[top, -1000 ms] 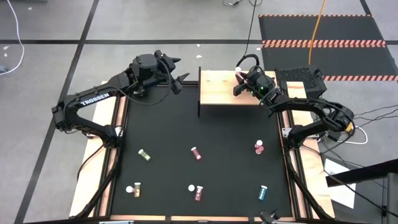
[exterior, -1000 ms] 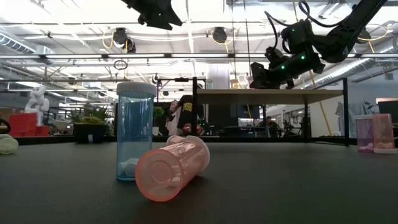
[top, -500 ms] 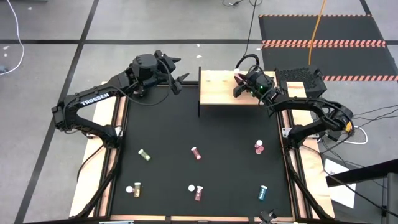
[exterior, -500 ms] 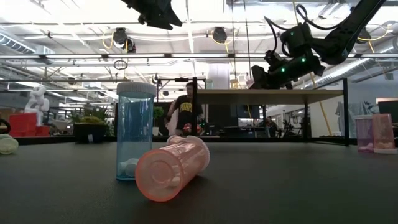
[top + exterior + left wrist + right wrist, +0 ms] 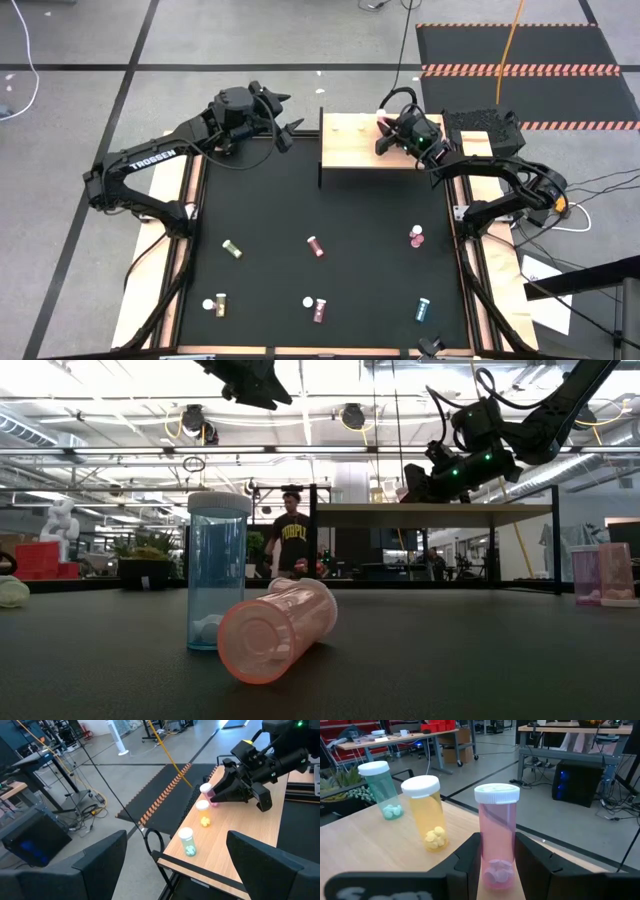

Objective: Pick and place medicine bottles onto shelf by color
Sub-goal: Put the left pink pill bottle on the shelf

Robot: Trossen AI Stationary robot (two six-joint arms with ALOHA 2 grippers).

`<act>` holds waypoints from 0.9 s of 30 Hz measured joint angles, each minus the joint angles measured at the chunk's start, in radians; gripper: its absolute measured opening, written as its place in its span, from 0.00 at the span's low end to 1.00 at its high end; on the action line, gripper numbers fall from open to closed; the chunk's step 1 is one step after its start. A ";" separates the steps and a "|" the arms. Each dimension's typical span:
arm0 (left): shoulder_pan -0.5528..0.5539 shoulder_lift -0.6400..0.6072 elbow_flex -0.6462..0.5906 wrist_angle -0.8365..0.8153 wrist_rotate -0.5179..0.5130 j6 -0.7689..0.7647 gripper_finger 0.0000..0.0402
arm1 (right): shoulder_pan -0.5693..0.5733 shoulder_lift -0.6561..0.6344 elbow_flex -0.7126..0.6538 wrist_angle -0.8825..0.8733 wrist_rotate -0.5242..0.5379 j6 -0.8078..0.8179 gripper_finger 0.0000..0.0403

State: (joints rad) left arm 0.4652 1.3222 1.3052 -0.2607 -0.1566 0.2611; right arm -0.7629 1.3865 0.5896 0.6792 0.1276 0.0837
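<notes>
The right tool (image 5: 384,134) is over the far right part of the shelf (image 5: 350,156), its fingers (image 5: 470,857) closed on a pink bottle (image 5: 496,834) — upright, white cap on top, a few pills at the bottom. In the right wrist view this bottle stands in a row with a yellow bottle (image 5: 426,811) just beside it and a teal bottle (image 5: 380,788) beyond that, both upright on the pale wood near the shelf's far edge. The left wrist view shows the same row: teal (image 5: 187,841), yellow (image 5: 203,813), then the pink one (image 5: 208,793) at the tip of the right tool. Whether the pink bottle's base rests on the wood I cannot tell.

The left tool (image 5: 283,120) hangs above the table's far left corner, well apart from the shelf, its fingers (image 5: 95,862) spread wide with nothing between them.

More bottles are scattered over the black table (image 5: 270,200): a yellow one (image 5: 232,248) at left, a dark red one (image 5: 315,245) near the middle, a pink one (image 5: 417,236) at right, and along the near edge another yellow (image 5: 216,301), another dark red (image 5: 319,308) and a teal (image 5: 423,309). In the low view a blue-teal bottle (image 5: 217,570) stands upright, with a pink bottle (image 5: 277,628) lying on its side against it.

A person (image 5: 291,544) stands in the room beyond the table.
</notes>
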 joint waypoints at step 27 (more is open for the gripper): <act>0.000 0.000 0.000 -0.006 0.000 0.019 0.85 | -0.004 -0.004 -0.001 -0.036 0.001 0.002 0.38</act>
State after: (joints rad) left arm 0.4652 1.3220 1.3052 -0.2672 -0.1570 0.2798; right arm -0.7670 1.3826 0.5888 0.6434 0.1284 0.0856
